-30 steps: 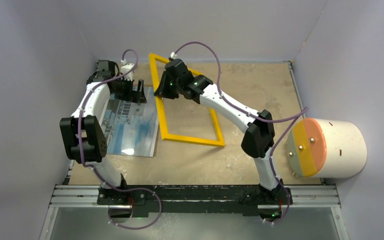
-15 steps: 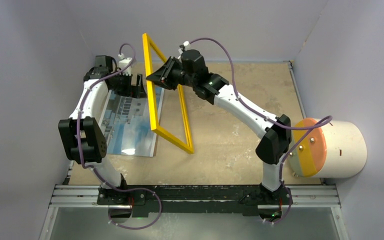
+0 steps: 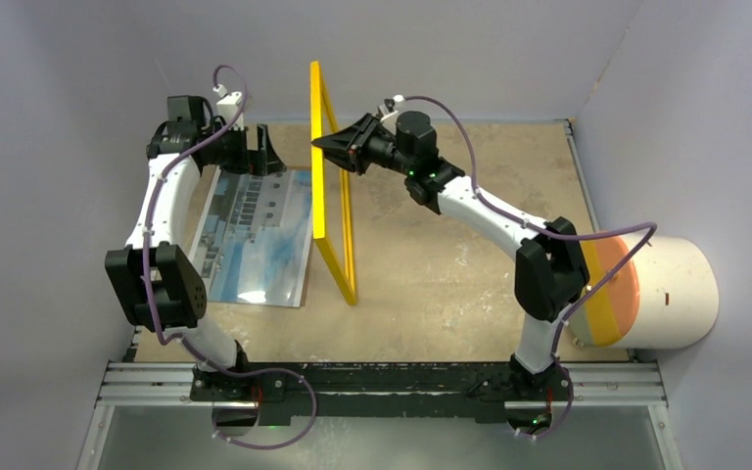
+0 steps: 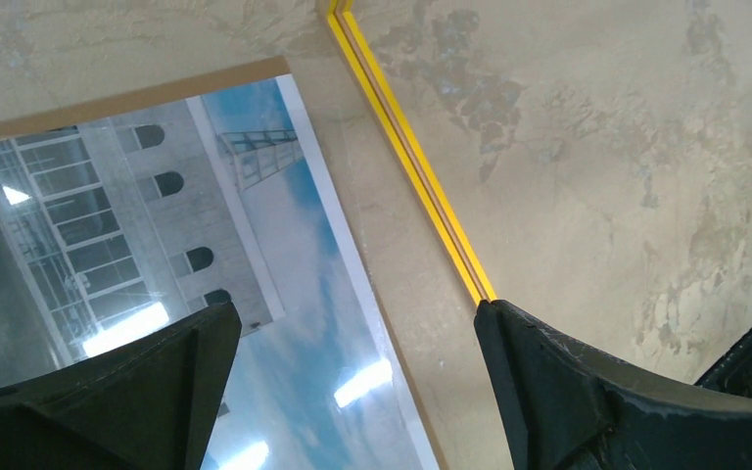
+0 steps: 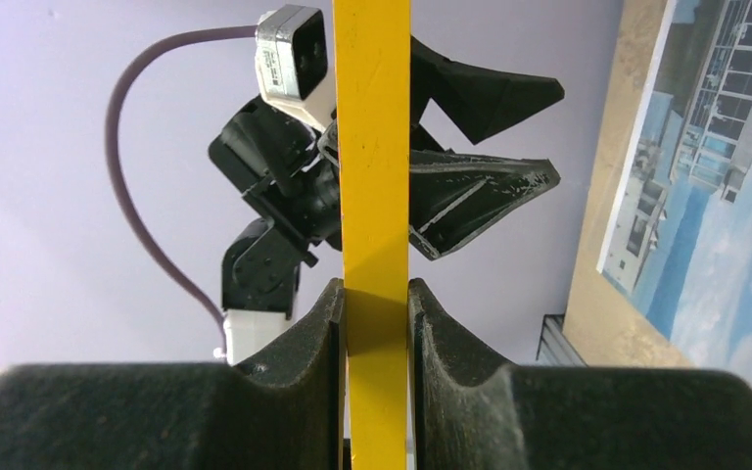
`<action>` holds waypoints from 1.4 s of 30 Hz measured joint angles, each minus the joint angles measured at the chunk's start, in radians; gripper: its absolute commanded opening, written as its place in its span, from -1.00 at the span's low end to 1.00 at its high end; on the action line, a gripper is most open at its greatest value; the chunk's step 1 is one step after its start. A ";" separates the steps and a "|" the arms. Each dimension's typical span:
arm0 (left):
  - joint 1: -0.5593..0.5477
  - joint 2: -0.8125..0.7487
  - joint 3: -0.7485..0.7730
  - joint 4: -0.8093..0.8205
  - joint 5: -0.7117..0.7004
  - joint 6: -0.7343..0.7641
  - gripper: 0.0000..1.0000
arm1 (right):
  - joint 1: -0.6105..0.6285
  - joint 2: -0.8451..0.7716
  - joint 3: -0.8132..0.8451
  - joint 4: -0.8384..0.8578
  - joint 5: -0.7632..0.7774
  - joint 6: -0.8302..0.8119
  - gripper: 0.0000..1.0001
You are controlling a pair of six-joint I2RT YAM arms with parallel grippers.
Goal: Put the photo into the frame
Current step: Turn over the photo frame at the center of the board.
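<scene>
The yellow frame [image 3: 318, 196] stands almost upright on its long edge in the middle of the table, just right of the photo. My right gripper [image 3: 331, 145] is shut on its upper far bar; in the right wrist view the yellow bar [image 5: 374, 147] runs straight up between the two pads of that gripper [image 5: 376, 294]. The photo [image 3: 255, 235], a white building against blue sky, lies face up on a brown backing board [image 4: 157, 88]. My left gripper [image 3: 258, 152] hangs open over the photo's far end, and nothing sits between its fingers in its wrist view [image 4: 355, 311]. The frame's lower edge [image 4: 421, 176] touches the table beside the photo [image 4: 157, 245].
A white cylinder [image 3: 656, 291] with an orange and yellow face lies at the table's right edge by the right arm's elbow. Grey walls close in the back and both sides. A metal rail [image 3: 382, 382] carries both arm bases at the near edge.
The right gripper has lifted and turned the frame from leaning at a slant to standing on edge, swinging its lower edge toward the photo. The left gripper has risen nearly straight up.
</scene>
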 measured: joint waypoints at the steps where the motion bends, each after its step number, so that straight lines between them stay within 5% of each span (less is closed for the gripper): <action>1: 0.000 0.000 0.000 0.005 0.010 -0.007 1.00 | -0.008 -0.011 -0.026 0.029 -0.011 0.013 -1.00; 6: -0.016 0.000 0.023 0.016 0.034 -0.050 1.00 | -0.051 -0.067 -0.130 0.114 -0.060 0.050 -0.93; 11: -0.097 0.003 0.150 0.027 0.035 -0.087 1.00 | -0.086 -0.097 -0.190 0.163 -0.109 0.066 -0.13; 19: -0.303 0.072 0.340 0.061 -0.004 -0.098 1.00 | -0.147 -0.166 -0.240 0.097 -0.180 0.014 0.35; 26: -0.377 0.202 0.426 0.045 -0.062 -0.101 1.00 | -0.238 -0.230 -0.204 -0.101 -0.216 -0.138 0.38; 32: -0.393 0.220 0.409 0.031 -0.121 -0.089 1.00 | -0.277 -0.219 -0.066 -0.432 -0.212 -0.367 0.31; 42: -0.391 0.130 -0.028 0.111 -0.349 0.056 1.00 | -0.277 -0.205 0.050 -0.795 -0.040 -0.682 0.26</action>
